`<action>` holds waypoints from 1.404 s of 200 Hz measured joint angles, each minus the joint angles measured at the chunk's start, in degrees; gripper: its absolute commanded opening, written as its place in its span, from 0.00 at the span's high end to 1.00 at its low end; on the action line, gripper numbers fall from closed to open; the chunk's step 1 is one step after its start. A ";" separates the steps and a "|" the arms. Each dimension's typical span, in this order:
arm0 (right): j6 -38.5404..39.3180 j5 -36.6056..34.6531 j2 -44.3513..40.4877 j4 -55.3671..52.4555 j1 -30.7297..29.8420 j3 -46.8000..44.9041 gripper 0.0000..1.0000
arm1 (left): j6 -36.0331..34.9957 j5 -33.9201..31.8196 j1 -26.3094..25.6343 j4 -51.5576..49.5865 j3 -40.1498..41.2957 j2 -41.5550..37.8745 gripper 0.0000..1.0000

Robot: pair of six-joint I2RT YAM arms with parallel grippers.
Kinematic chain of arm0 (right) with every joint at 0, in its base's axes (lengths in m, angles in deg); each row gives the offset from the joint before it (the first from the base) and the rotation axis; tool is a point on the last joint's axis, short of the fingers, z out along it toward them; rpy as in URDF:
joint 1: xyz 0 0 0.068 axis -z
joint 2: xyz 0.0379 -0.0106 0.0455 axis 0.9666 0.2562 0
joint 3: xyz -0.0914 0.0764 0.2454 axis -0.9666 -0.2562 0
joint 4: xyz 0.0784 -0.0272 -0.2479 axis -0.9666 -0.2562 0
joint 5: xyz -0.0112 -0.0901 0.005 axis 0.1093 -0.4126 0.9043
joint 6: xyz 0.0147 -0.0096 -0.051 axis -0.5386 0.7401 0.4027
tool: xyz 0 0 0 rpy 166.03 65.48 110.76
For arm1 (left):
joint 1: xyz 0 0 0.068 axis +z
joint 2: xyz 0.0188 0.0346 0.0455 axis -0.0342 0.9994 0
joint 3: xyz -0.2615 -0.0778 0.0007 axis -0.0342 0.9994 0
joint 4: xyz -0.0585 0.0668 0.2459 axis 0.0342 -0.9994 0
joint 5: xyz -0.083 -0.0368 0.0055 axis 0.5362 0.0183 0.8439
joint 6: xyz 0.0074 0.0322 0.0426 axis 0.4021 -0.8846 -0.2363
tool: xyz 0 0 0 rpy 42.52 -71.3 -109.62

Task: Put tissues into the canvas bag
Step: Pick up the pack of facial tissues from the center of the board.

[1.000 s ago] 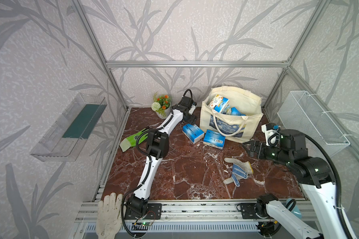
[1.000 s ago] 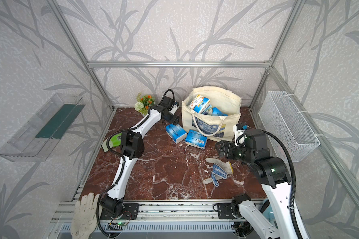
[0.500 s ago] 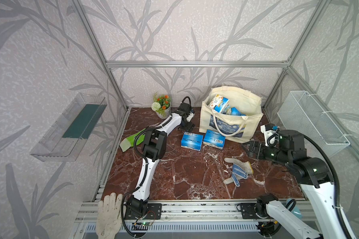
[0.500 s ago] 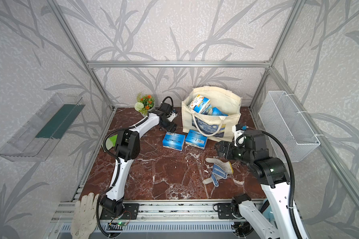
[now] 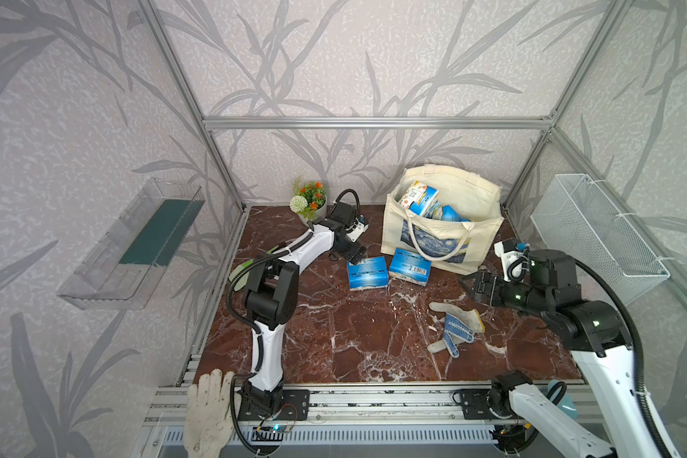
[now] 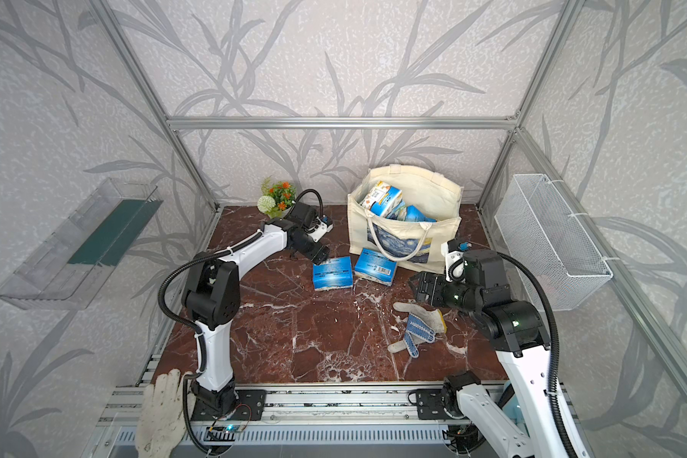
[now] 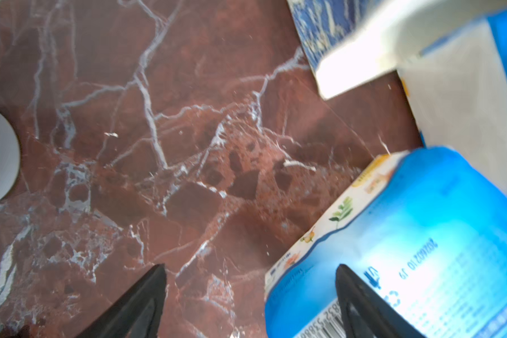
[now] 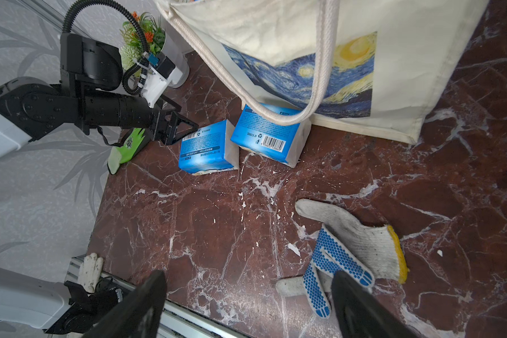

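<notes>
**Operator:** State of claws?
**Unit:** My left claw is open and empty, at a corner of a blue plastic-wrapped tissue pack. My right claw is open and empty.
**Operator:** Tissue location?
**Unit:** That pack and a second pack lie at 7 o'clock of the cream canvas bag with blue swirl print. Further packs sit inside it.

The left arm rises from its base at the near left, folds at the elbow and stretches far and rightward; its wrist tips downward, so the left gripper sits low with its jaws spread wide; the right arm climbs from the near right, its forearm lying roughly level and aimed left; the right gripper hangs in the air, jaws likewise wide apart.
</notes>
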State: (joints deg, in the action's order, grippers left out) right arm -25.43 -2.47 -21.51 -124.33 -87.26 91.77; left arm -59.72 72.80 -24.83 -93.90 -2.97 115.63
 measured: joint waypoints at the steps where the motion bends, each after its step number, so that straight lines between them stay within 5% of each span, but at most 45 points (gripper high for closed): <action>1: 0.00 0.02 0.00 0.02 0.00 0.00 0.11 | -0.09 0.00 0.00 0.00 0.13 -0.09 0.10; 35: -0.04 0.68 0.13 1.27 0.00 -0.09 0.11 | -3.96 0.59 0.00 -0.92 2.40 -3.45 0.01; 100: -0.15 1.20 1.07 2.47 0.00 -0.35 0.09 | -9.07 5.44 -0.66 -13.18 -8.81 -7.13 0.00; 150: -0.52 1.22 1.05 2.60 0.00 -0.37 0.09 | -9.27 11.93 -1.95 -18.25 -8.37 -6.80 0.00; 281: -1.18 1.20 0.55 2.60 0.00 -2.60 0.08 | -9.92 12.94 -4.02 -9.14 -0.35 -3.30 0.01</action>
State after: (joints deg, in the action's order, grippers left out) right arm -26.61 -1.27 -20.96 -121.73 -87.26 89.17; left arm -69.64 85.74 -28.85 -103.04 -3.32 112.33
